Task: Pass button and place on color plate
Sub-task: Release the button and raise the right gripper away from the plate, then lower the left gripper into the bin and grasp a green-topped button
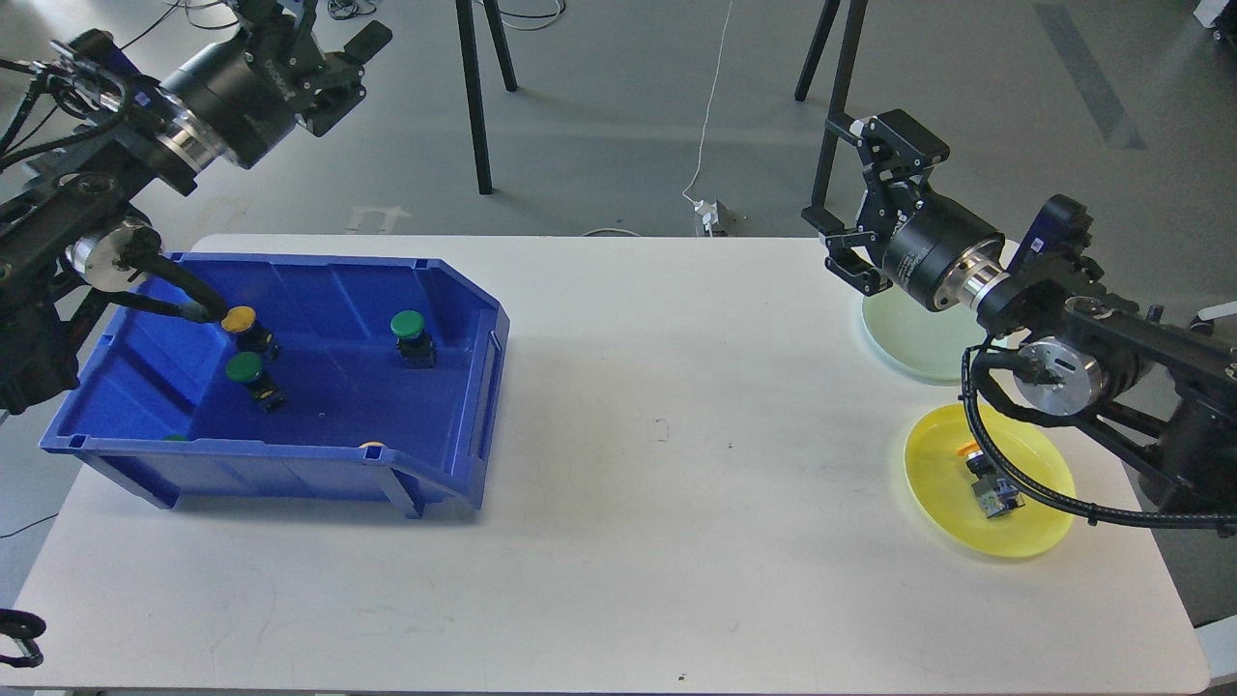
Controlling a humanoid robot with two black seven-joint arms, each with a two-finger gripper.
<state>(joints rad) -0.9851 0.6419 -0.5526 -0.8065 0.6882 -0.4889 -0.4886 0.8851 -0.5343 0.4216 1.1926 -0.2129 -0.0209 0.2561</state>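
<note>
My left pincer (pixel 333 68), spread and empty, hangs behind the blue plastic bin (pixel 290 464) (nearer arm), above its yellow-capped push button (pixel 242 324).

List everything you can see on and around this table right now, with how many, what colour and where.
Table: one, white, fills the middle of the view.
Bin: one, blue, on the table's left side.
Buttons in the bin: three clearly seen, two green and one yellow; two more caps peek over the front wall.
Yellow plate: one, near right, holding an orange-capped button.
Pale green plate: one, far right, partly behind the arm.
Left gripper: black, open, above the bin.
Right gripper: black, open, above the pale green plate.
</note>
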